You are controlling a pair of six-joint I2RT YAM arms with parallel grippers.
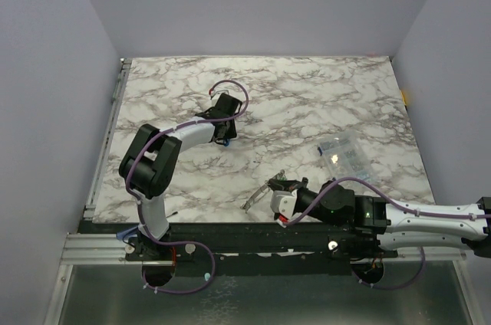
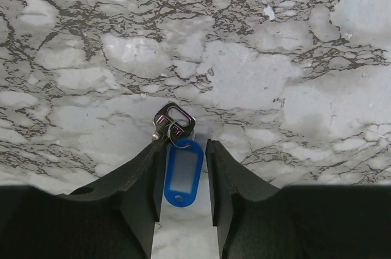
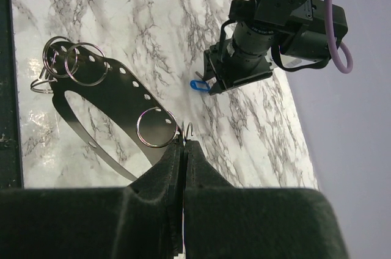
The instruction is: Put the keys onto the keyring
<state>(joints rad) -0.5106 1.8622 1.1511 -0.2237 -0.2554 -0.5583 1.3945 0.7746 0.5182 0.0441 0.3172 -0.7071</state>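
Note:
One of the keys (image 2: 183, 173), a blue plastic tag on a small split ring with a dark metal head (image 2: 174, 120), lies flat on the marble. My left gripper (image 2: 185, 144) stands open over it, a finger close on either side of the tag. From above the blue key (image 1: 229, 142) shows just under my left gripper (image 1: 224, 138). The keyring (image 3: 91, 88) is a large flat grey hoop with punched holes and small split rings on it. My right gripper (image 3: 184, 143) is shut on its wire end, holding it up near the table's front edge (image 1: 253, 201).
A clear plastic bag (image 1: 343, 152) lies on the marble table (image 1: 307, 103) to the right of centre. A small yellow object (image 1: 404, 96) sits at the table's right edge. A metal rail (image 1: 103, 149) runs along the left side, and grey walls close in three sides.

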